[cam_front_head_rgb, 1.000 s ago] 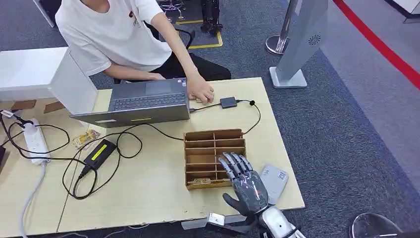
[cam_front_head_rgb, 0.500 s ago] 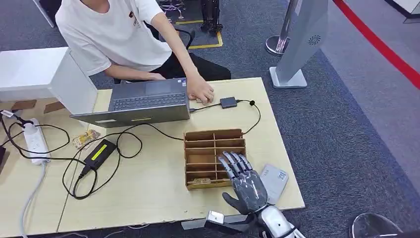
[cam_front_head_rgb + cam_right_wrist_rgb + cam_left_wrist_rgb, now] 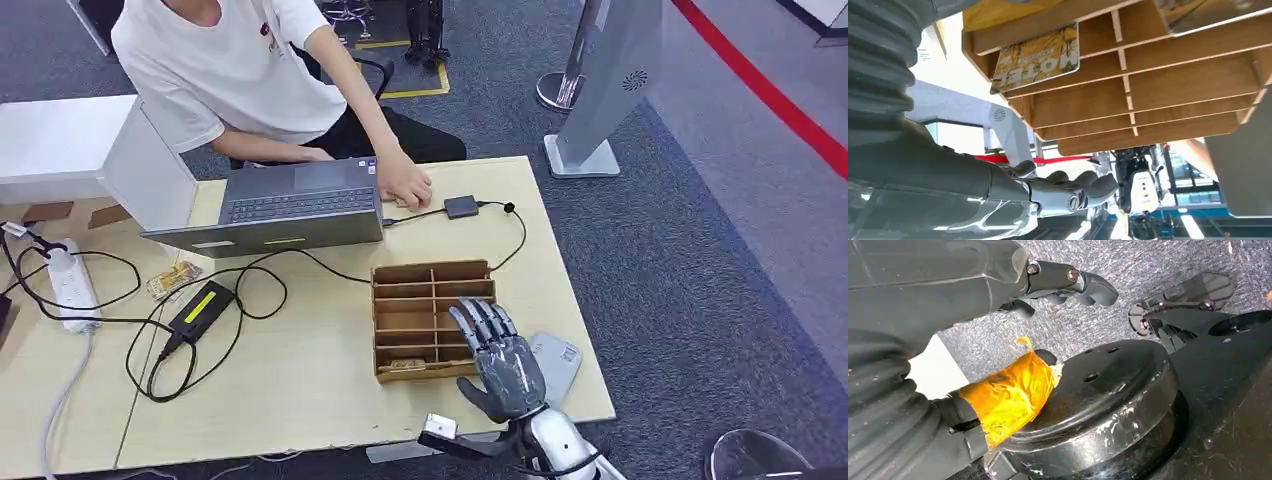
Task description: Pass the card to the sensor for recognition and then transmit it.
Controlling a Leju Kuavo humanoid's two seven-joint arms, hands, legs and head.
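Over the wooden card rack (image 3: 432,318), seen from the head camera, the right robot hand (image 3: 503,358) hovers with its fingers stretched out and apart, holding nothing; its fingertips reach above the rack's near right compartments. A yellow card (image 3: 405,365) lies in the rack's nearest row, on the side away from the hand. Just beyond the rack's right side, partly under the hand, a grey sensor (image 3: 556,363) lies flat on the tabletop (image 3: 320,390). Past the rack's far side a person's hand (image 3: 403,185) rests beside a laptop (image 3: 290,205).

From the left wrist camera, the left robot hand (image 3: 1058,282) hangs over grey carpet, fingers loosely curled and not closed tight, with nothing between them.

From the right wrist camera, the right hand's fingers (image 3: 1083,187) extend free of the rack, and the card (image 3: 1035,57), printed with the word HOTEL, sits in a slot, untouched.

By my reading, nothing of the task is done yet: the card has yet to be gripped, carried to the sensor for recognition, and handed on.
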